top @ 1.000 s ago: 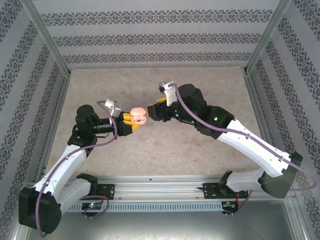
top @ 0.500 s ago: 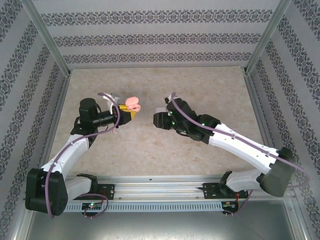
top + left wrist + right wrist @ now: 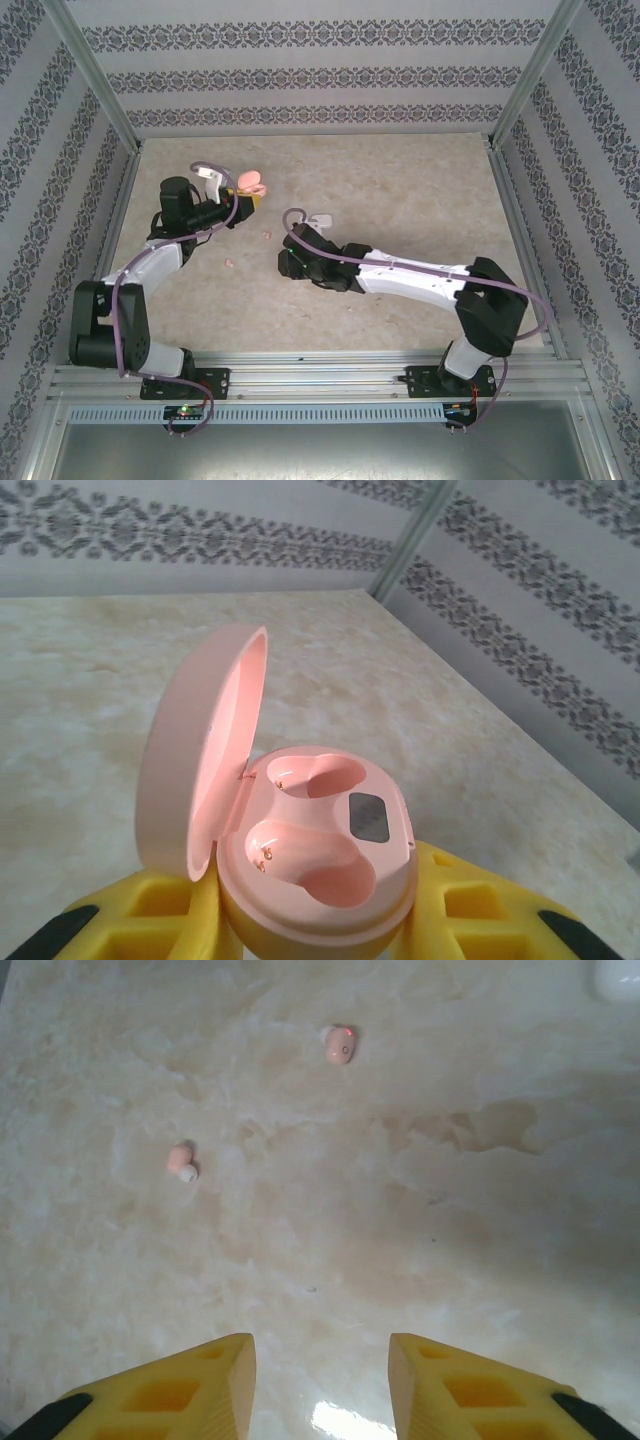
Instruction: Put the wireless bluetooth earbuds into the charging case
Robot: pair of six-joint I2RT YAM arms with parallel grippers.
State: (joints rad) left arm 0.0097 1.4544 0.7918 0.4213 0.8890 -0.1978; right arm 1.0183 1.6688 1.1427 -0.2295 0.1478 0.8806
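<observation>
Between left fingers (image 3: 480, 910): open case (image 3: 300, 830), seemingly empty.

No readable text on show: the pink charging case (image 3: 318, 875) has a small dark window (image 3: 368, 816) on its face, and it is blank, with no characters or logo. The walls (image 3: 320, 78) carry bands of ornamental pattern, not letters or numerals
</observation>
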